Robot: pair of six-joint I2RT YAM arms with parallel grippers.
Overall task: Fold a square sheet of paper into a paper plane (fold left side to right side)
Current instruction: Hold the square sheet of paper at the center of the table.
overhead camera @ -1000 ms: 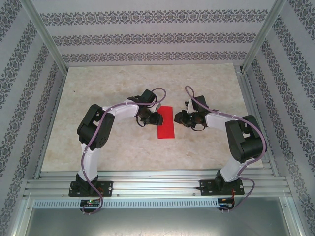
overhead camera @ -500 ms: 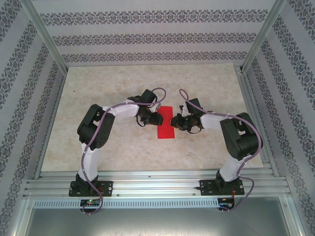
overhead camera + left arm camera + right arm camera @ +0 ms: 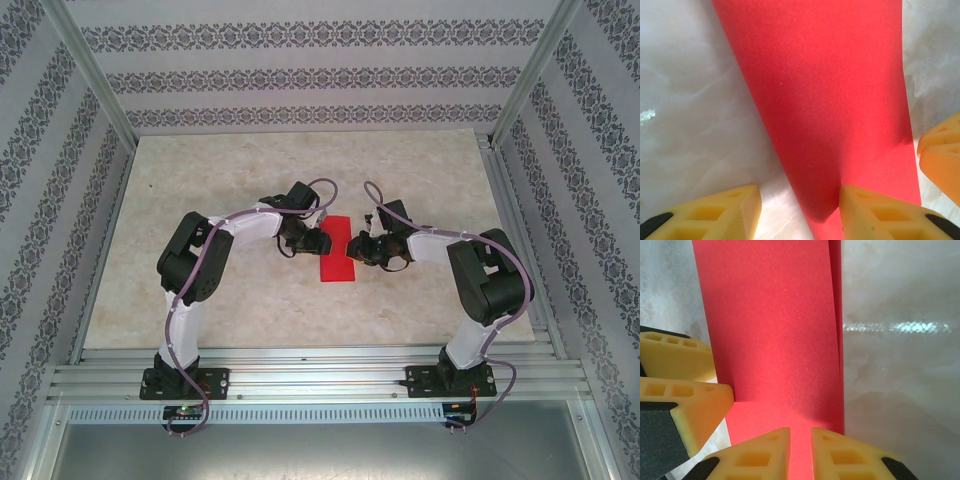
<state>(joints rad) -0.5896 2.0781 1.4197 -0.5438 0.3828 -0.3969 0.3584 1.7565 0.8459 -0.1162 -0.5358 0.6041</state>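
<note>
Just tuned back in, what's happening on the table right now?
Both arms are working on the sheet of paper, which lies folded into a narrow red strip in the middle of the table. The left gripper is open, with one finger over the strip. The right gripper, nearly shut, sits low over the opposite side, apparently pressing the fold flat. There is no plane shape yet.
</note>
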